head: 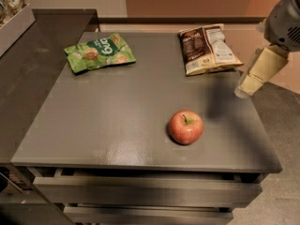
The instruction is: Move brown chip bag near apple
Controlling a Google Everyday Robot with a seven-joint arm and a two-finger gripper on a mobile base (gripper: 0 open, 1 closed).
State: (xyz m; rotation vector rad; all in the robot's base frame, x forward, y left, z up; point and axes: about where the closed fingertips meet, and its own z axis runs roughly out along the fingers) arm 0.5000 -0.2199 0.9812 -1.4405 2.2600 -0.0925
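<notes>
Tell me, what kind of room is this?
Probably an office kitchenette: a grey counter with drawers holds a brown chip bag, a green snack bag and an apple. The gripper hangs by its right edge.

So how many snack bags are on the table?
2: the green snack bag back left, the brown chip bag back right. The gripper hovers right of it.

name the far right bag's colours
The brown chip bag is dark brown and cream, camera view; gripper hangs at its right.
</notes>
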